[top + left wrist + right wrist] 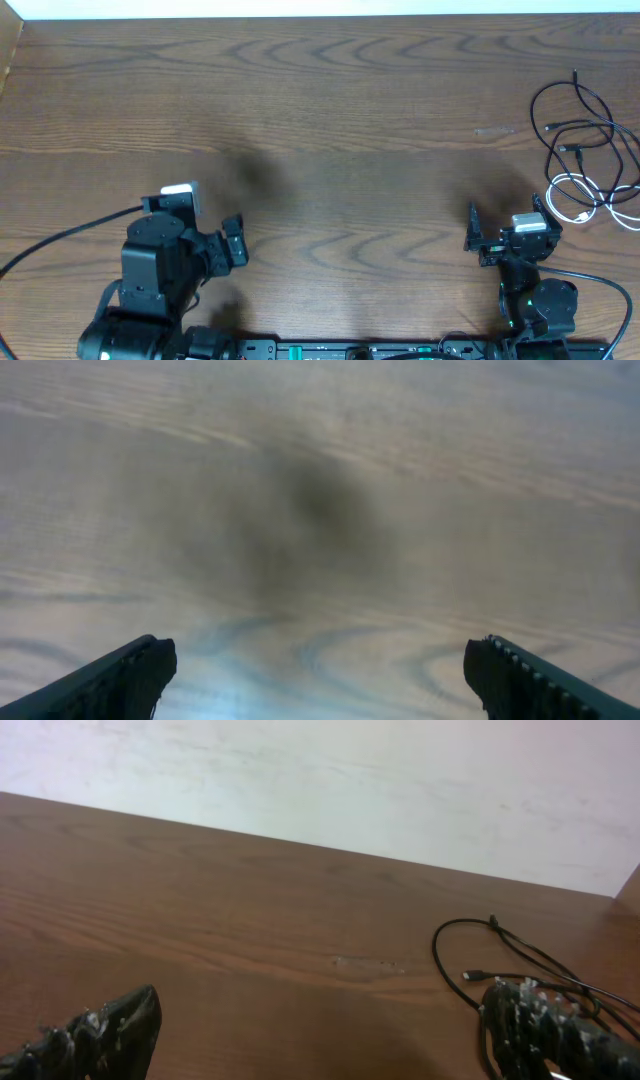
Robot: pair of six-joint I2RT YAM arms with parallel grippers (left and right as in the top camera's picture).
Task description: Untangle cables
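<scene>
Tangle of black cable (594, 100) and white cable (583, 214) lies far right; left gripper (320, 655) and right gripper (320, 998) both gape wide.

Wood-grain table (330, 110): lying flat, filling the overhead view. Pale scuff mark (495, 130): sitting on its surface toward 3 o'clock. White wall (350, 780): running along the table's 12 o'clock edge.

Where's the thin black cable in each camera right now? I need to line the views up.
Overhead: the thin black cable loops at the far right edge, upper half.
Left wrist: not in view; only the wooden table shows.
Right wrist: the cable lies at the lower right.
Shared landmark: a pale scuff mark on the wood, just left of the cable, seen in overhead and right wrist.
</scene>
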